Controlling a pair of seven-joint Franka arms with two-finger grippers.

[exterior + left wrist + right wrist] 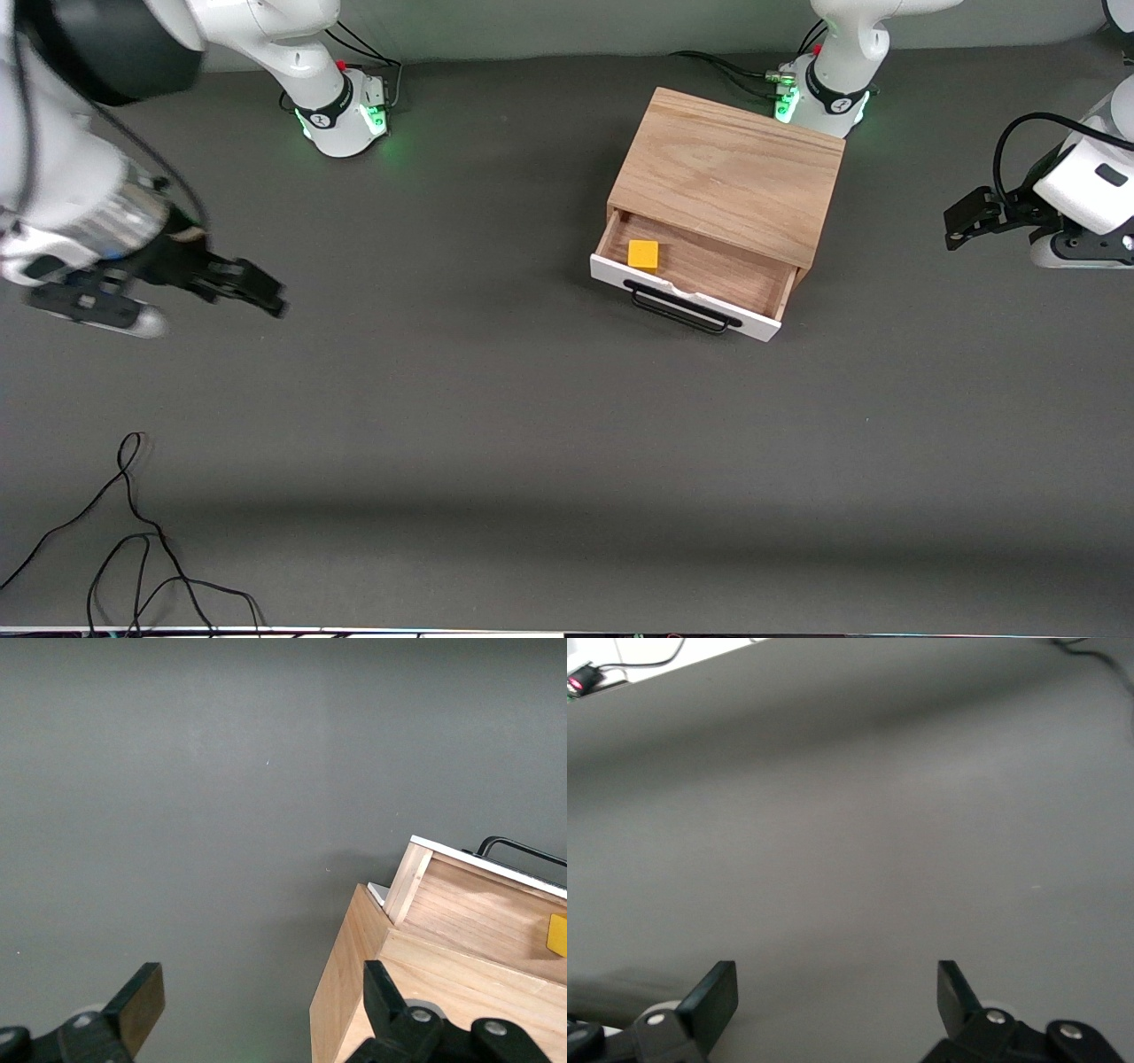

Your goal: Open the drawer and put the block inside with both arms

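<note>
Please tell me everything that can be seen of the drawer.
The drawer has a white front with a long black wire handle and a wooden inside. It stands pulled out of a light wooden box, toward the front camera, at the left arm's end of the table. A small yellow block lies inside it, near one corner. Nothing else touches it.

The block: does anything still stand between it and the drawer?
No. The block already lies inside the open drawer, at the corner toward the right arm's end. Both the left gripper and right gripper are clear of the box, jaws open and empty.
</note>
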